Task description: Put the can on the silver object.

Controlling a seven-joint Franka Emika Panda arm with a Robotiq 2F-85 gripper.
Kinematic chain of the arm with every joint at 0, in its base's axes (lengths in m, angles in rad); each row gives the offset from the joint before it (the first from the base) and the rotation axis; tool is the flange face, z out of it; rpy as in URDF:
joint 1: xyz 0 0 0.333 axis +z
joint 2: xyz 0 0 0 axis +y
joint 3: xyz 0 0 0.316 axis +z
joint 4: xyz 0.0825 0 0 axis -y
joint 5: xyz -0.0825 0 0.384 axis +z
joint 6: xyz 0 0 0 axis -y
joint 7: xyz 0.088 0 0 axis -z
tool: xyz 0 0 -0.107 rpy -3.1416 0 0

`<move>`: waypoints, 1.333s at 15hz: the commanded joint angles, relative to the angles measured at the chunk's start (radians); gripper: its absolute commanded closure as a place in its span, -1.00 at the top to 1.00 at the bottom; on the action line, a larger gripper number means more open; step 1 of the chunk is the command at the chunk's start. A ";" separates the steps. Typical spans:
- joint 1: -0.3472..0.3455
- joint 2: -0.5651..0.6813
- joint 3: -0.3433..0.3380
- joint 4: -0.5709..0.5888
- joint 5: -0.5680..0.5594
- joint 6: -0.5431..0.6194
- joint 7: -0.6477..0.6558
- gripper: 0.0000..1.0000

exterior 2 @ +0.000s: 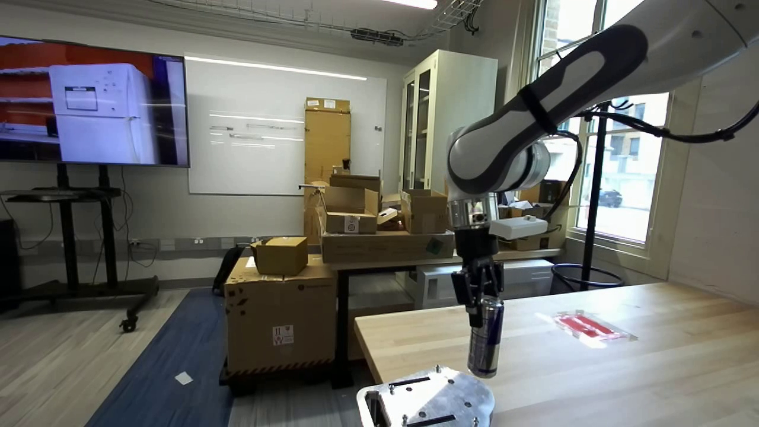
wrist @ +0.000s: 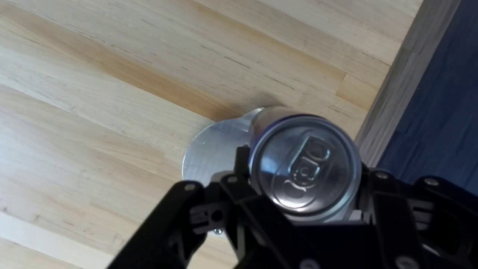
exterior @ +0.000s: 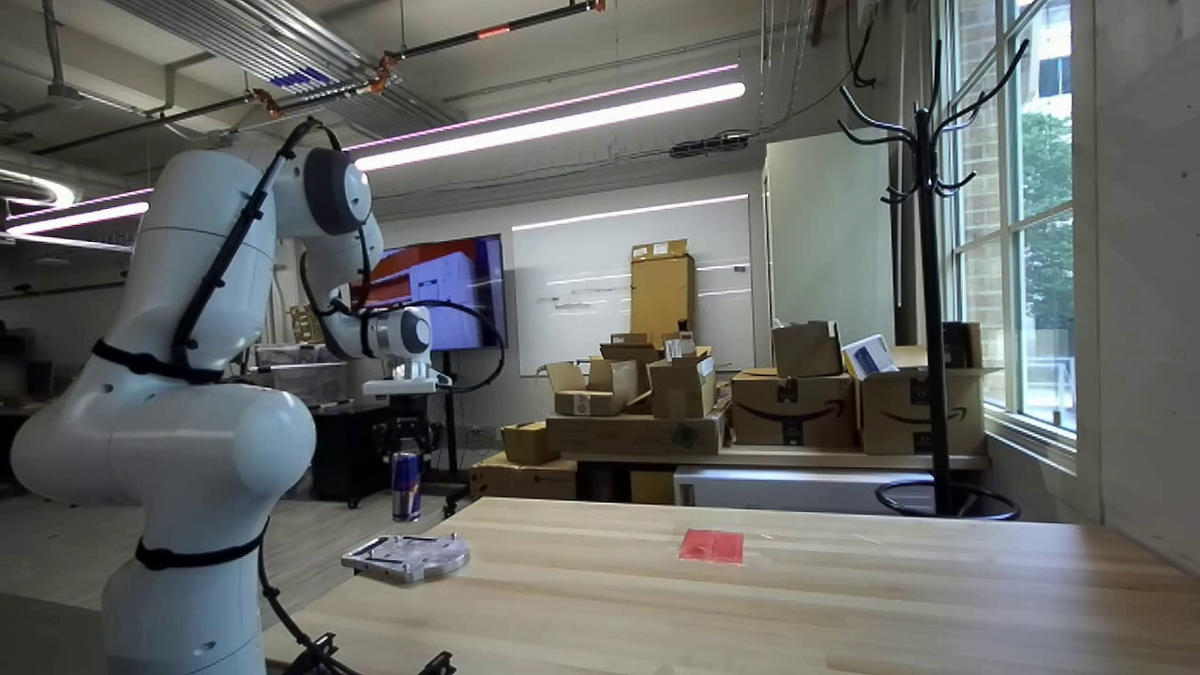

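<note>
Rear wall [exterior 2: 243,216] of the room stands well behind the gripper [exterior: 407,454] in both exterior views; a whiteboard [exterior: 581,253] is mounted on it. Beneath the gripper is a table [exterior: 844,600] of light wood, its top extending well past the gripper. The arm [exterior: 216,450] is white, has black cabling [exterior: 251,211] strapped along it, and meets the gripper from above. Behind the gripper stands a wheeled screen [exterior 2: 98,118], lit. A black coat stand [exterior: 933,319] is beyond the table, well apart from the gripper. Cardboard boxes [exterior: 792,394] are stacked past the table's far edge, behind the gripper; some have raised flaps.

The gripper is black and points down, jaws parted partway. Below it and near it, the silver object [exterior 2: 439,394] lies flat on the table. Its upper face carries slots, holes and small upright studs; one end is rounded. A red item [exterior: 711,547] lies flat on the table, well apart from the gripper.

In an exterior view the can [exterior: 406,487] hangs roughly upright from the gripper, its upper part clamped between the jaws, its dark blue and silvery body projecting below them. A gap is visible there between its base and the silver object. Whether the can is wholly above the silver object or partly past its edge cannot be determined. The wrist view shows the can's metallic lid, pull tab included, between the jaws.
</note>
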 commanded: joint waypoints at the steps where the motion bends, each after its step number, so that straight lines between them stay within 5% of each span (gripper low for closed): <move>1: 0.025 0.076 0.019 0.102 -0.035 -0.029 0.020 -0.34; 10: 0.087 0.269 0.017 0.305 -0.103 -0.039 0.009 -0.34; 20: 0.066 0.435 -0.013 0.499 -0.110 -0.056 -0.027 -0.34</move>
